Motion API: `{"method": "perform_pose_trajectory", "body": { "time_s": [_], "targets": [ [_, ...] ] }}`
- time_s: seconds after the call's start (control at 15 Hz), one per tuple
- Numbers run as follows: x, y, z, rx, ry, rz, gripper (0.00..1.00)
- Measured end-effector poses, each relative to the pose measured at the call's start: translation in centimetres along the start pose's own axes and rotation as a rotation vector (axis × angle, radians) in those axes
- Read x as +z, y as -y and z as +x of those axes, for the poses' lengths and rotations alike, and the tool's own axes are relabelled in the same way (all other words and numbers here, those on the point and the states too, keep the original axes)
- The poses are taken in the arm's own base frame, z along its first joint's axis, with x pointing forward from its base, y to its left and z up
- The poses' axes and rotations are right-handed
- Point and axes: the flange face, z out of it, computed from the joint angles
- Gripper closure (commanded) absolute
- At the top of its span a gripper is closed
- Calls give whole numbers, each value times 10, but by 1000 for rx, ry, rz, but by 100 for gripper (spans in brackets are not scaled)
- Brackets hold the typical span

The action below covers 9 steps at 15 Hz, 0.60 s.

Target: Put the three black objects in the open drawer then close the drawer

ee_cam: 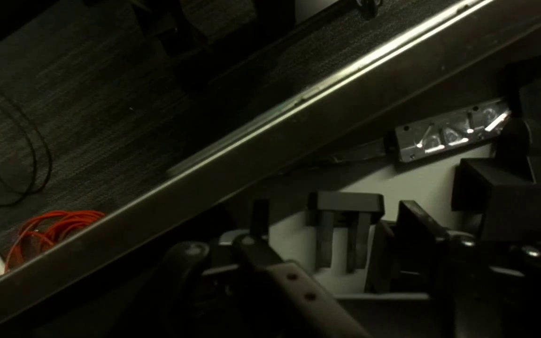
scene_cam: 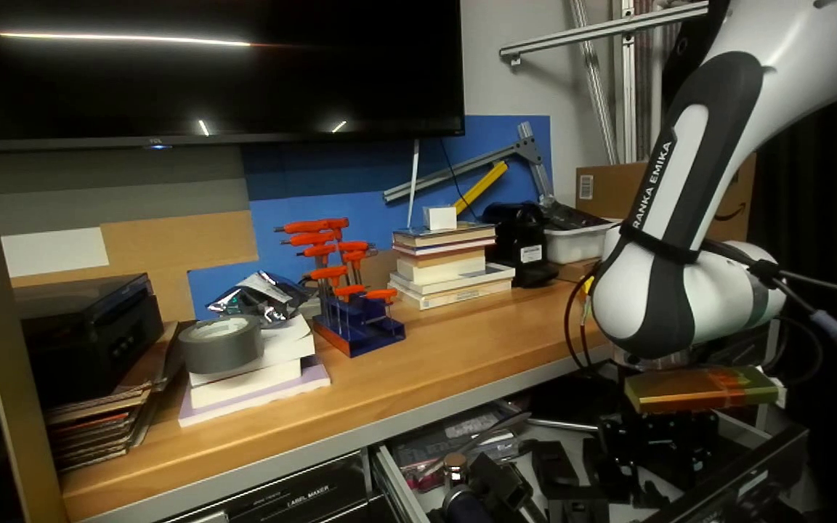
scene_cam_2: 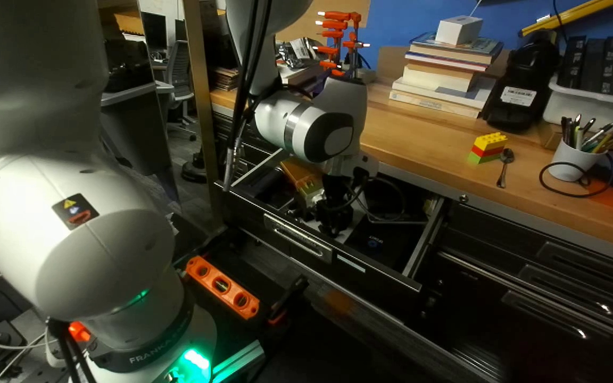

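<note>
The drawer (scene_cam_2: 381, 284) is pulled out below the worktop, and its pale metal edge (ee_cam: 298, 108) crosses the wrist view. My gripper (ee_cam: 338, 216) is lowered into it, jaws standing apart. Between the fingers, in the wrist view, a small black two-pronged piece (ee_cam: 345, 203) rests on the light drawer floor, with a gap on either side. To its right lies a larger black block (ee_cam: 510, 197). More black chunky items (scene_cam: 495, 479) fill the drawer in an exterior view; which of these are the three black objects I cannot tell. Dark surroundings partly hide the gripper (scene_cam_2: 332, 230) in both exterior views.
Above the drawer runs the wooden worktop (scene_cam: 462, 349), holding a stack of books (scene_cam: 447, 272), a red-orange rack (scene_cam: 357, 327), toy bricks (scene_cam_2: 487, 148) and a pen cup (scene_cam_2: 572, 162). A gold-coloured box (scene_cam: 702, 388) sits at the wrist. Orange cable (ee_cam: 57, 230) lies on the floor.
</note>
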Motion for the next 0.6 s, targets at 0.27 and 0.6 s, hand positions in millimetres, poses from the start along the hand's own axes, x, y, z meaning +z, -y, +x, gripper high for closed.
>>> {"method": "perform_pose_trajectory", "body": {
  "time_s": [0.27,0.6],
  "targets": [
    [-3,0,4,43,-36,-10,0],
    [-22,4,9,144,-140,-77,0]
  ]
}}
